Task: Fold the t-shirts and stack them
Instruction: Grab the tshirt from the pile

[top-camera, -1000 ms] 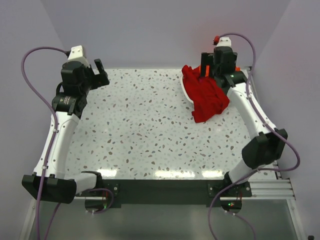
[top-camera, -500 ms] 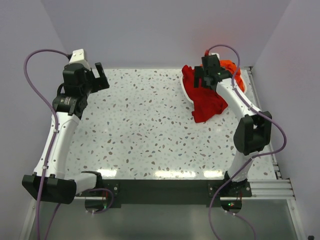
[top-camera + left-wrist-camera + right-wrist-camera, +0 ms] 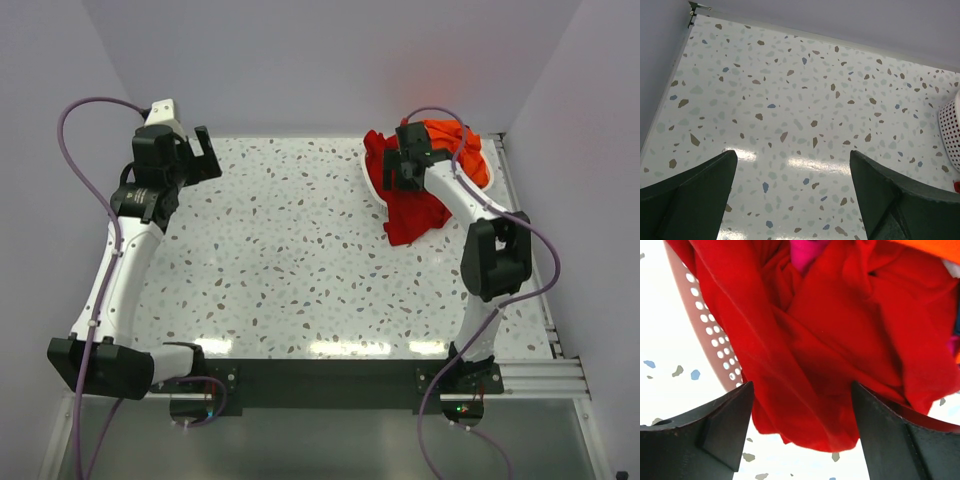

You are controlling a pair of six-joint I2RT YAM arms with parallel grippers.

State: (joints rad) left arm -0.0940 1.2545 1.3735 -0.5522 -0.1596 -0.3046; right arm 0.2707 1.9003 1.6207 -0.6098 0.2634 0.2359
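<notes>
T-shirts lie heaped in and over a white perforated basket [image 3: 370, 182] at the table's far right corner. The deep red t-shirt [image 3: 410, 208] spills over the basket's near rim onto the table, and the bright orange t-shirt [image 3: 458, 152] is bunched behind it. From above, the right arm covers the middle of the heap. The magenta-pink t-shirt [image 3: 805, 252] shows only in the right wrist view, as a small patch among red folds. How far the basket reaches under the cloth cannot be made out.

The right gripper [image 3: 405, 165] hangs over the red cloth at the basket's left side. Its fingers are spread wide with cloth showing between them, and it pinches nothing. The left gripper [image 3: 200, 150] is well apart from the basket, over the far left of the table [image 3: 290, 260], also spread and empty. In its own view the basket is cut off at the right edge.

The tabletop is glossy white terrazzo with grey and brown flecks. Plain pale lilac walls [image 3: 300, 60] close it in.
</notes>
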